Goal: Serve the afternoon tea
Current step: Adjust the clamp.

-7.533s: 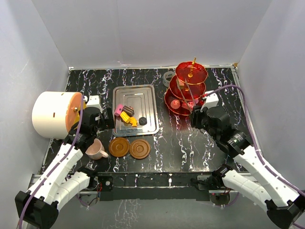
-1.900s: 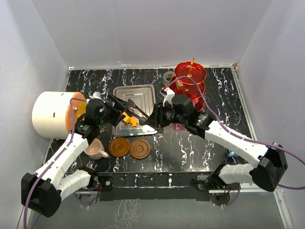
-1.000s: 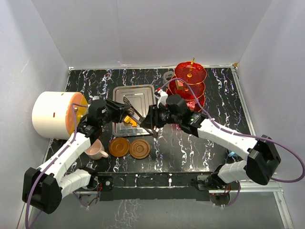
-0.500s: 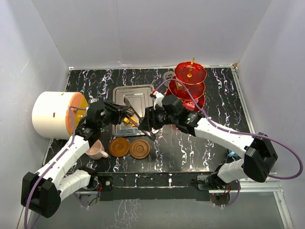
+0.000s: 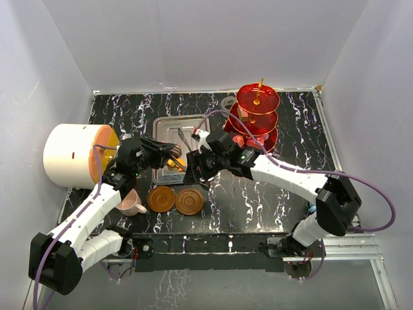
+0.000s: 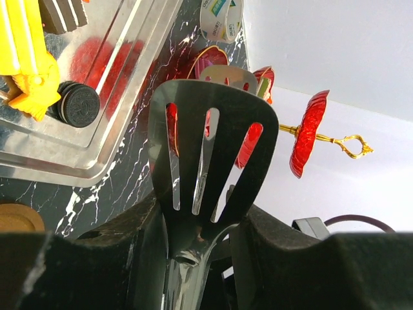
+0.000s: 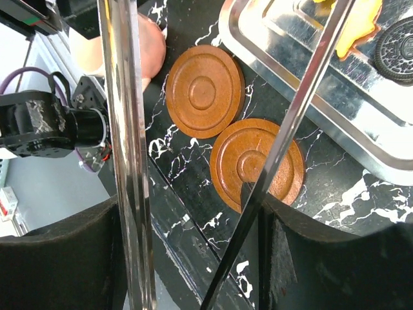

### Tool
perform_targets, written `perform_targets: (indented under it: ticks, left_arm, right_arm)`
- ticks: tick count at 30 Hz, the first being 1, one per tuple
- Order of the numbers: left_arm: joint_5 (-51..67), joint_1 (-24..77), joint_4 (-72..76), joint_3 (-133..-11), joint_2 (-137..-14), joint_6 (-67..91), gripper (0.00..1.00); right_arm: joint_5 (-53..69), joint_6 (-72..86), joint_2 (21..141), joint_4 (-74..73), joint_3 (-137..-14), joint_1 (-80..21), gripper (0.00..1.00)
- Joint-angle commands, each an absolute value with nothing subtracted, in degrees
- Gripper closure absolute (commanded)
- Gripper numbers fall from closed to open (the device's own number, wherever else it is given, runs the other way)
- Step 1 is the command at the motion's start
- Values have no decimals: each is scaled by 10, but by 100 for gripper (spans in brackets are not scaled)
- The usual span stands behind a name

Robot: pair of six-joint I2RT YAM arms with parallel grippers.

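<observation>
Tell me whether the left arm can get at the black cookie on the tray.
Probably yes: the left tool, shut on a spatula, hangs near the cookie, lying uncovered on the tray, though the right arm's tongs crowd close.

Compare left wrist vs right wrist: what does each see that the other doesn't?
Left wrist only: the black slotted spatula in the left gripper, the red stand with its gold stem, a white roll. Right wrist only: the silver tongs in the right gripper, pink cup, both brown saucers whole. Both: steel tray, black cookie, yellow sweet.
</observation>
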State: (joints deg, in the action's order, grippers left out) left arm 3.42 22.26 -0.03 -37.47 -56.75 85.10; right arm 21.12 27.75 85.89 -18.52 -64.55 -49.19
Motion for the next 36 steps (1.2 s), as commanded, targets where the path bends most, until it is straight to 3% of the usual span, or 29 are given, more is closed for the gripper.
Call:
perform_targets:
  ticks: [1, 10, 27, 31, 36]
  left_arm:
    - [36, 225, 13, -375, -549, 857, 98]
    - [27, 224, -21, -395, -553, 829, 97]
    - [33, 224, -19, -412, -568, 774, 96]
    - [33, 224, -30, -420, -570, 757, 95]
    - [28, 224, -33, -416, -566, 754, 95]
  right_arm:
    - [197, 268, 875, -192, -690, -509, 41]
    - [69, 245, 888, -269, -754, -536, 40]
    - [122, 254, 918, -286, -791, -536, 38]
    - [123, 265, 929, -298, -800, -535, 29]
    - [92, 283, 926, -293, -799, -534, 26]
